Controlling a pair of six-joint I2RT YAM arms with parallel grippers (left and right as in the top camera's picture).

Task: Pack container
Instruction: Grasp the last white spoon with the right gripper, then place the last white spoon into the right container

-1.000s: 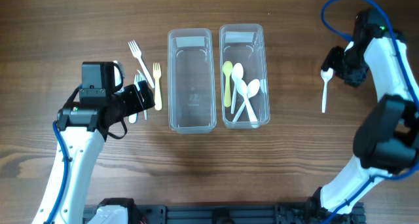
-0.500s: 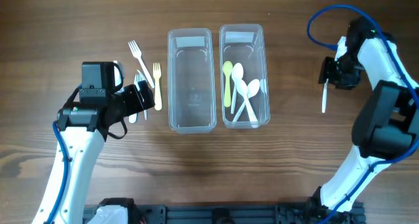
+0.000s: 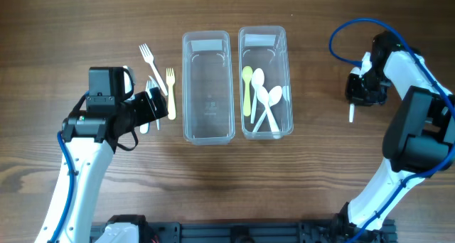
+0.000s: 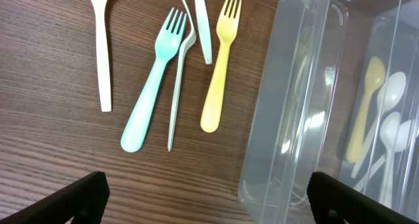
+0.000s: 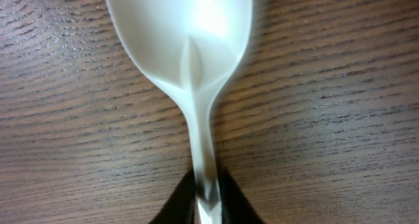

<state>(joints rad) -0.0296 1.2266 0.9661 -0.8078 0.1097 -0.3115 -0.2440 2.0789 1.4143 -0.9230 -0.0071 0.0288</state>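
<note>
The right end effector (image 5: 208, 201) is clenched on the white spoon (image 5: 190, 27), its dark fingertips (image 5: 175, 209) pinching the thin neck just below the bowl, probably because that narrow part gives a firmer hold than the broad bowl would; the spoon lies flat on the wooden surface (image 5: 340, 119), bowl up and not yet lifted, well apart from the containers at the far right; the step in hand looks like picking it up to join the other spoons (image 3: 264, 101) already gathered in the right container (image 3: 290, 79), which suggests sorting by kind; the left end effector (image 4: 206, 185) is released, fingers spread wide, hovering over the surface just below the teal fork (image 4: 152, 93) and the yellow fork (image 4: 218, 73), which lie with thinner white cutlery beside the empty container (image 3: 186, 87); that placing likely readies the forks for that empty box.
</note>
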